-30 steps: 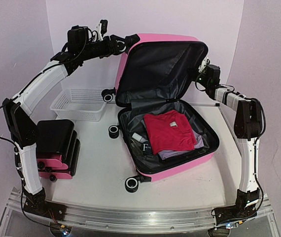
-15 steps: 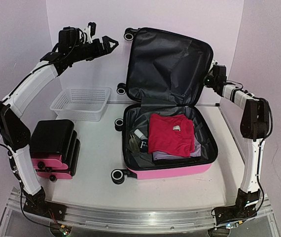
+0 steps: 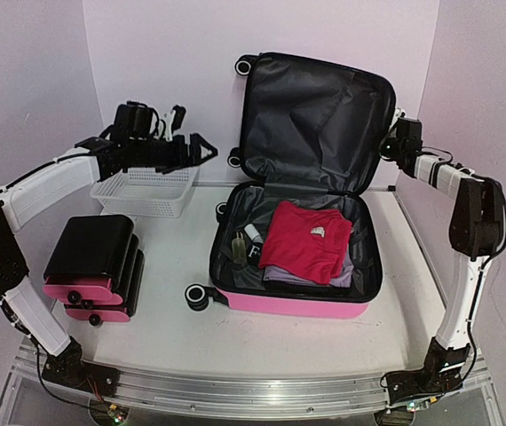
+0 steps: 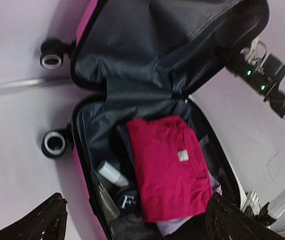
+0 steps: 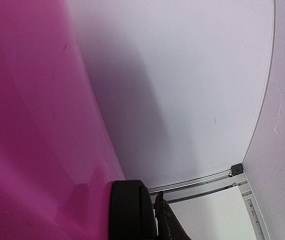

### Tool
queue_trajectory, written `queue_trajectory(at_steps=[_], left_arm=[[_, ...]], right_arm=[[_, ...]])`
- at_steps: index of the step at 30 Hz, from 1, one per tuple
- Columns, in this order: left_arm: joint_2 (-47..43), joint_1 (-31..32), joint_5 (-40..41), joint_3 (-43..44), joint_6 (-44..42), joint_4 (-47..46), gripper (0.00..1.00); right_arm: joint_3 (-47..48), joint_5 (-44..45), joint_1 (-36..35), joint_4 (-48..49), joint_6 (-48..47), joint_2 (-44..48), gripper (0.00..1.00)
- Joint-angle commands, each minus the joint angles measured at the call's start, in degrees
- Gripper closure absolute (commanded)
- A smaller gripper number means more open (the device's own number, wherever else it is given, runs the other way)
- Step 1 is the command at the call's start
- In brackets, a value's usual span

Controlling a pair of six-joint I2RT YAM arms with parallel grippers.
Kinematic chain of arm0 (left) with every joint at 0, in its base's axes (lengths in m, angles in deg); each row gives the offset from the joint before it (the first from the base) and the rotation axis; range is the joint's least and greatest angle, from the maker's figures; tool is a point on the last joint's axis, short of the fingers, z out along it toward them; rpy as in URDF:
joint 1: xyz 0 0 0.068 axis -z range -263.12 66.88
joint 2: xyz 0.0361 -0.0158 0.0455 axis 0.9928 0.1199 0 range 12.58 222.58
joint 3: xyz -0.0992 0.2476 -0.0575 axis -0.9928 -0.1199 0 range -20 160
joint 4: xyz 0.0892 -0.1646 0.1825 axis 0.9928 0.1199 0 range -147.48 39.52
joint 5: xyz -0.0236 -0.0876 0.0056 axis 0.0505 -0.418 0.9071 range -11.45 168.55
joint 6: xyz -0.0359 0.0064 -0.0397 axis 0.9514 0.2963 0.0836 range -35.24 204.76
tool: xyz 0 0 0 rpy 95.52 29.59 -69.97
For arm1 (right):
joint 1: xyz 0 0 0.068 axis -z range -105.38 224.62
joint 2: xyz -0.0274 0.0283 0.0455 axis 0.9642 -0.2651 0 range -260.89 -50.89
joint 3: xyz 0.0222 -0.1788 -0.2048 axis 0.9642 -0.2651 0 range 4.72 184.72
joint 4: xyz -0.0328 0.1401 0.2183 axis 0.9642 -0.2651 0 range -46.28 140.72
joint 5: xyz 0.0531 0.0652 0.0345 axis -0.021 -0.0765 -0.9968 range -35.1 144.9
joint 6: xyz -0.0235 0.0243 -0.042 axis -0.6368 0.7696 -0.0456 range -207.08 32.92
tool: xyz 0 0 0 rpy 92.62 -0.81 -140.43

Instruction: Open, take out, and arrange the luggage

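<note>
The large glossy pink hard-shell suitcase point(image 3: 288, 303) lies open on the white table point(image 3: 173, 333), right of centre. Its base lies flat and its black-lined lid point(image 3: 315, 115) stands upright clear of the back wall, black wheels on its left side. Inside the base, a folded red shirt point(image 3: 304, 240) lies on pale lavender cloth, with a few small bottles point(image 3: 244, 241) just beside it on the left.

The left gripper point(image 3: 201, 151) hangs in the air over the white mesh plastic basket point(image 3: 146, 191), well apart from the suitcase. Its jaws are spread wide and it holds nothing. The left wrist view looks between its two dark fingers point(image 4: 47, 222) at the open case point(image 4: 132, 60).

The right gripper point(image 3: 395, 140) is up against the right edge of the raised lid. Its jaws are hidden behind the rim, so I cannot tell whether it grips the lid or only touches it. The right wrist view shows the pink shell point(image 5: 32, 125) close up and one dark finger point(image 5: 168, 222).

A stack of smaller black-and-pink cases point(image 3: 98, 266) sits at the left, in front of the basket.
</note>
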Motion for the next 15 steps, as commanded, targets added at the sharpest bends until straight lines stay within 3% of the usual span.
queue_trajectory(at_steps=[1, 6, 9, 13, 15], left_arm=[[-3.8, 3.7, -2.2, -5.7, 1.1, -0.5, 0.04], [-7.3, 9.5, 2.7, -12.3, 1.4, 2.1, 0.03], [-9.0, 11.8, 6.3, -14.6, 5.9, 6.1, 0.01], [-10.8, 17.8, 17.6, -15.3, 13.5, 15.6, 0.01], [-10.5, 19.5, 18.7, -14.9, 19.1, 19.5, 0.01]], right_arm=[[-3.1, 2.2, 0.5, 9.8, 2.0, 10.6, 1.0], [-6.3, 8.4, 0.5, 5.9, -1.5, 15.8, 1.0], [-8.2, 14.5, 0.5, 2.8, -3.7, 18.8, 1.0], [-11.0, 19.1, 0.5, 0.2, -6.7, 23.3, 1.0], [-13.0, 21.1, 0.5, -1.1, -7.5, 25.9, 1.0]])
